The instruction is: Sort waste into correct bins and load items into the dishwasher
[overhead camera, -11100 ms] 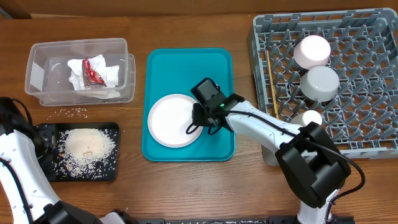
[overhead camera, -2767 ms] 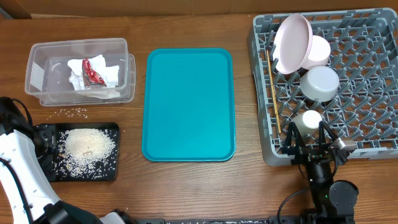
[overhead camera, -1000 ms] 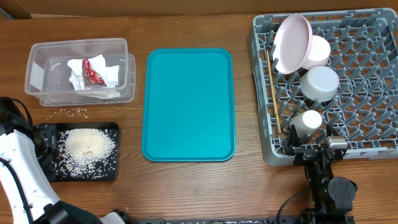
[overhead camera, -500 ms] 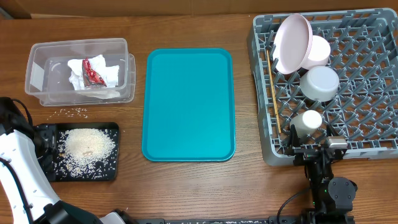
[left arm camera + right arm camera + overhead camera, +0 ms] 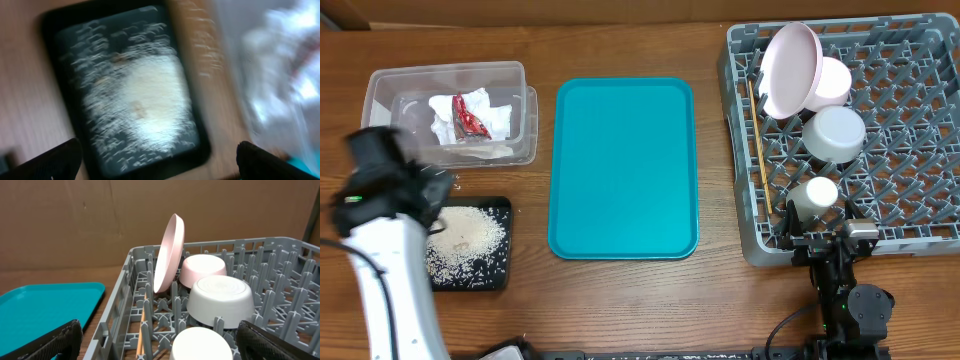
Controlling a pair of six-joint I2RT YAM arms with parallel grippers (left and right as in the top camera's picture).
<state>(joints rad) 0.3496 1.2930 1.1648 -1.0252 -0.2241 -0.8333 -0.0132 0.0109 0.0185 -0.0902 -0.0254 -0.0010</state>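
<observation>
Now that my left arm has swung in from the surface's edge, it hides the left end of the black tray (image 5: 470,280). My left tool (image 5: 160,160), fingers spread, hangs over the tray's rice (image 5: 470,235), all motion-blurred. The clear tub (image 5: 380,100) holds napkins (image 5: 500,118) and a red wrapper (image 5: 472,118). Plate (image 5: 790,68), cup (image 5: 832,80), bowl (image 5: 835,132) and chopsticks (image 5: 757,135) sit in the rack (image 5: 920,150), with my right tool (image 5: 160,340) spread at its near wall.

Grey plastic rack (image 5: 920,165), clr plastic tub (image 5: 392,108), glossy plate (image 5: 790,68), wood-grain table (image 5: 620,305)
</observation>
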